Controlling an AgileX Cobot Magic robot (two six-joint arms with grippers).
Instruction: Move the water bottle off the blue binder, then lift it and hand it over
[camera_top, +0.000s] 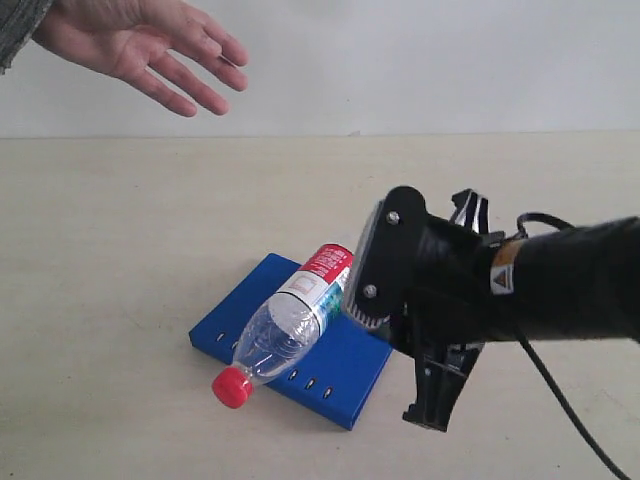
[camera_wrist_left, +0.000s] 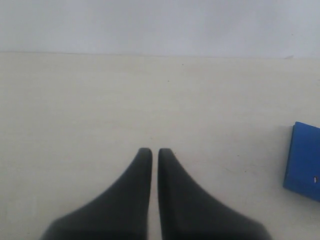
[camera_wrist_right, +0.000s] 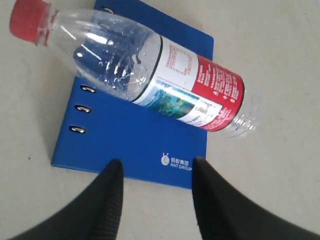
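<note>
The water bottle (camera_top: 285, 325) lies on its side across the blue binder (camera_top: 345, 375), with its red cap pointing toward 7 o'clock past the binder's slotted edge. The right end effector (camera_wrist_right: 156, 162) hovers at the binder's 3 o'clock side, jaws apart and gripping nothing. The left end effector (camera_wrist_left: 155, 151) is pressed together above bare desk (camera_top: 120, 230). An open hand (camera_top: 140, 45) hangs at 11 o'clock.

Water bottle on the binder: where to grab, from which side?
I'd take the water bottle around its labelled middle, the straight section, coming down from above with the right tool, jaws across its width. It lies on its side diagonally over the blue binder; the red cap end tapers.
</note>
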